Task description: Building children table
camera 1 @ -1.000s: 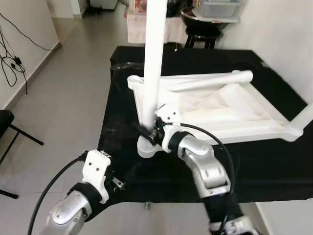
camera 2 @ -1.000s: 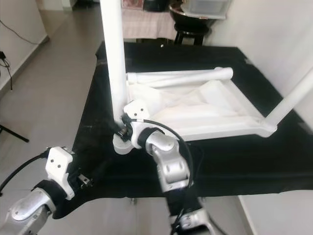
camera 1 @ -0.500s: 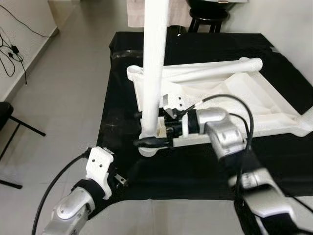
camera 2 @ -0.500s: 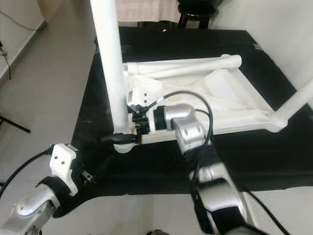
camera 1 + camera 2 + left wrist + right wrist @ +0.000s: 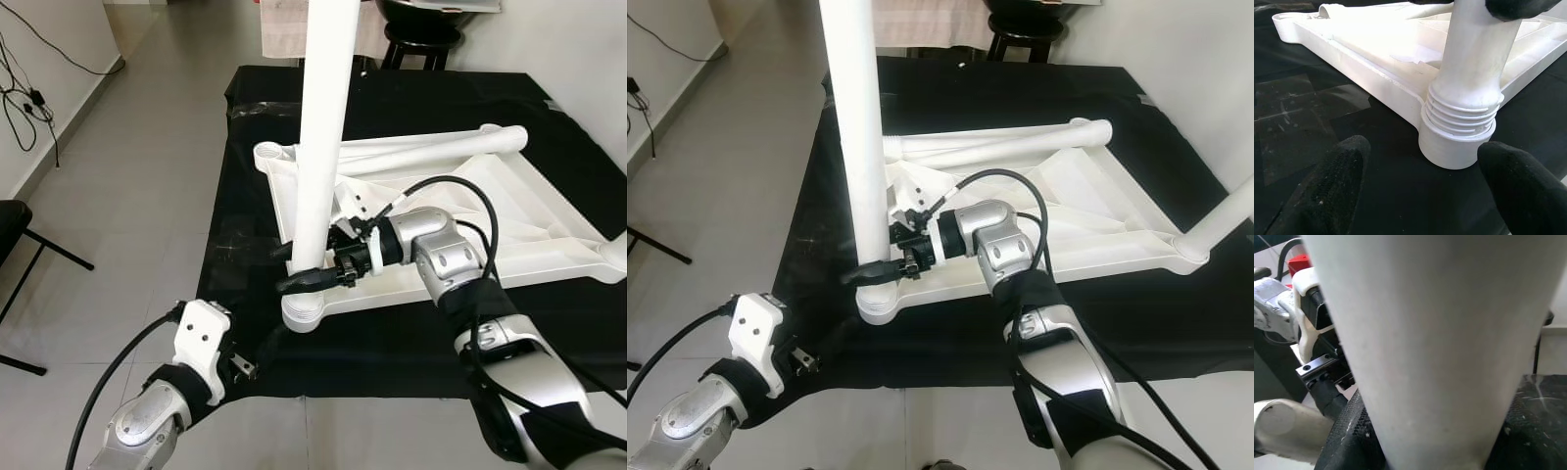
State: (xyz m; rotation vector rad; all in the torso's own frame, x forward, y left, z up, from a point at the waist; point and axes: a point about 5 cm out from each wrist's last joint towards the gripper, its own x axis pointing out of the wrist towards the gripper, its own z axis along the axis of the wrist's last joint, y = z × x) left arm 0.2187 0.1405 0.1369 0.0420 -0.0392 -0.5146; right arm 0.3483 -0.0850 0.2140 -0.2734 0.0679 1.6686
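At frame centre the right gripper pinches the tall white plastic table leg, likely screwing it into the overturned white plastic tabletop's corner socket, while the left gripper waits spread below.

The right arm reaches in from about five o'clock, elbow bent, its silver forearm angled up toward ten o'clock and a black cable looping over the wrist. The right gripper points toward nine o'clock with its two black fingers spread to either side of the leg, one finger on each side and pressed against it. The left arm comes in low from seven o'clock, forearm slanting toward one o'clock, white wrist housing uppermost. The left gripper hangs with its black fingers wide apart, holding nothing, aimed toward the leg's base.
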